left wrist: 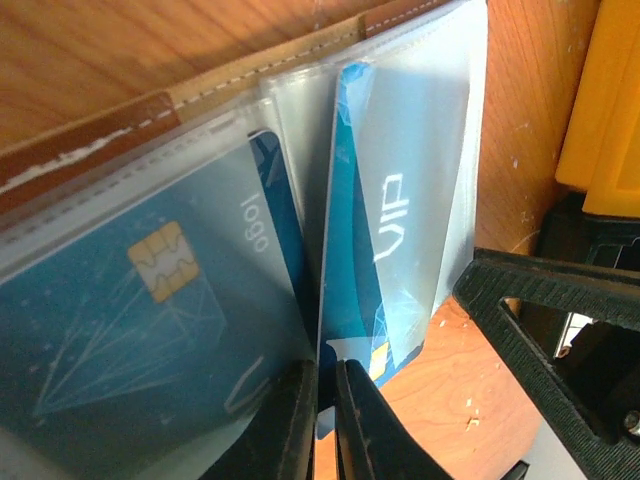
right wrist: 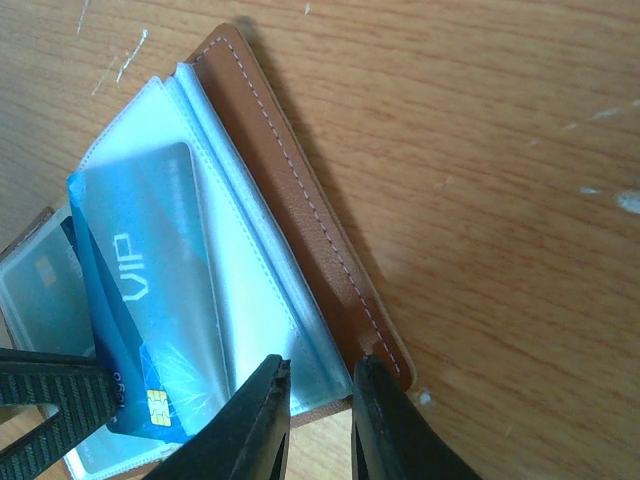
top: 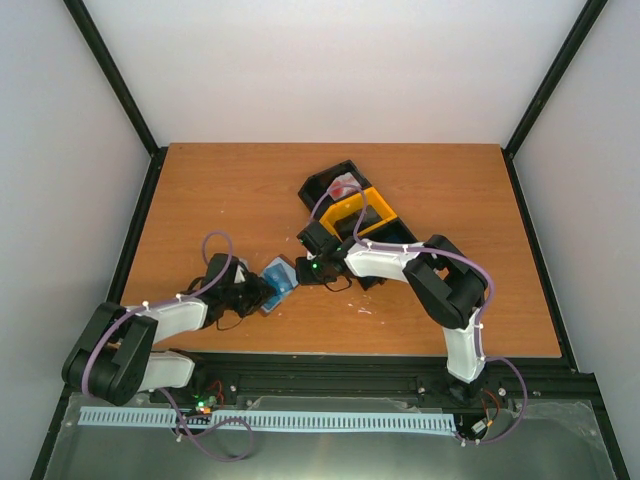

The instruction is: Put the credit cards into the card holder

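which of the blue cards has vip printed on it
The blue card standing in the middle clear sleeve of the card holder, right above the left gripper. The other blue card, to its left in that view, shows a gold chip and "logo" instead.

The table (top: 250,190) is orange-brown wood-grain board, smooth and faintly satin, flecked with pale scuffs and scratches in the right wrist view. The small brown folding card holder (right wrist: 300,210) looks like leather, matt and finely grained, with a line of pale stitching along its edge. Its inner sleeves (right wrist: 250,290) are clear soft plastic, glossy and a little cloudy, catching white glare. The blue credit cards (left wrist: 130,330) are hard glossy plastic; one carries a gold metallic chip (left wrist: 160,262). The black-and-yellow compartment tray (top: 360,215) just right of the middle looks like matt moulded plastic. The black gripper fingers (right wrist: 260,420) are matt plastic, ridged in the left wrist view.
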Robot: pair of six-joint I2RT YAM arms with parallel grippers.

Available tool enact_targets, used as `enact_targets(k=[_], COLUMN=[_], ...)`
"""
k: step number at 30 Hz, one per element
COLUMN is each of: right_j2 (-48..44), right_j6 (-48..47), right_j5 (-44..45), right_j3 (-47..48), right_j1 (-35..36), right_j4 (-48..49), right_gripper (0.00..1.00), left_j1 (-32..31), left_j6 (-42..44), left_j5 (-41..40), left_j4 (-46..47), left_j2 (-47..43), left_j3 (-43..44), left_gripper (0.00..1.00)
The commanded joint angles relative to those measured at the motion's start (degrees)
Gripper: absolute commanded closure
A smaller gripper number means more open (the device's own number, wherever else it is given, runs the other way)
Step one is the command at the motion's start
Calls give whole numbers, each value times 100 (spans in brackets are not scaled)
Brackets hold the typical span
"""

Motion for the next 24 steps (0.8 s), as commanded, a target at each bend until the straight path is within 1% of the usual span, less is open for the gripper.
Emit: enact_targets(k=[1, 2, 4, 10, 13, 17, 20, 24], right_j2=[151, 142, 138, -1, -76, 88, 217, 298], right_j6=[129, 124, 136, 55, -87, -274, -327, -559], right_j5=[-291, -286, -276, -78, 218, 479, 547, 538], right_j3=[-165, -164, -164, -15, 249, 634, 750, 917], right_j1=[104, 104, 104, 104, 95, 78, 78, 73], right_j4=[-498, -493, -474, -565, -769, -983, -897, -632], right_gripper=[82, 82, 82, 82, 82, 82, 81, 81], left_j1=[24, 22, 22, 22, 22, 22, 22, 21], left_j6=[-204, -234, -265, -347, -451, -697, -756, -785], left_j5=[-357, -379, -418, -640, -944, -1197, -1160, -1057], left_j4=[-87, -6, 81, 67, -209, -353, -181, -148], left_j2=[-74, -112, -127, -249, -483, -913, -1007, -833], left_j3=[-235, -291, -348, -383, -404, -551, -654, -627], left_gripper=[94, 97, 99, 99, 99, 99, 99, 100])
